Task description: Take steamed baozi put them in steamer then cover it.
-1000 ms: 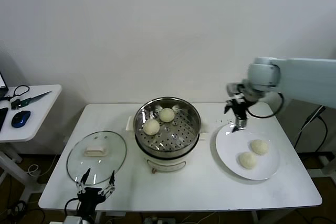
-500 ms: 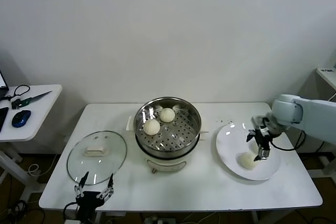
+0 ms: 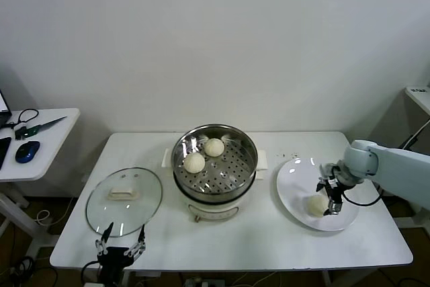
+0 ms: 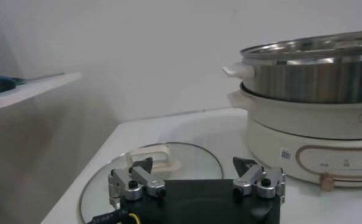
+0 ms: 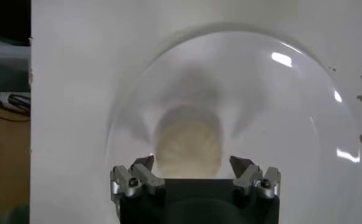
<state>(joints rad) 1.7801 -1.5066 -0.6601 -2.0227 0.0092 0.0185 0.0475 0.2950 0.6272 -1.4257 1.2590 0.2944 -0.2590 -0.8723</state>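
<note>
The steamer (image 3: 232, 166) stands mid-table with two baozi in it, one to the left (image 3: 194, 162) and one behind it (image 3: 214, 146). On the white plate (image 3: 295, 186), one baozi (image 3: 316, 204) shows right beside my right gripper (image 3: 328, 196). The gripper is low over the plate and open. In the right wrist view a baozi (image 5: 189, 143) lies just ahead of the open gripper (image 5: 192, 161), between its fingertips and not gripped. A fourth baozi is hidden. The glass cover (image 3: 124, 199) lies flat on the table's left. My left gripper (image 3: 121, 243) waits open at the front edge.
A side table (image 3: 33, 142) at the far left carries a mouse and cables. The left wrist view shows the cover's handle (image 4: 150, 161) just beyond the left gripper (image 4: 192, 163) and the steamer pot (image 4: 309, 115) to one side. The plate sits near the table's right edge.
My right gripper has come from above the plate's far rim down onto the plate, covering the farther baozi. The left gripper has sunk slightly at the table's front edge.
</note>
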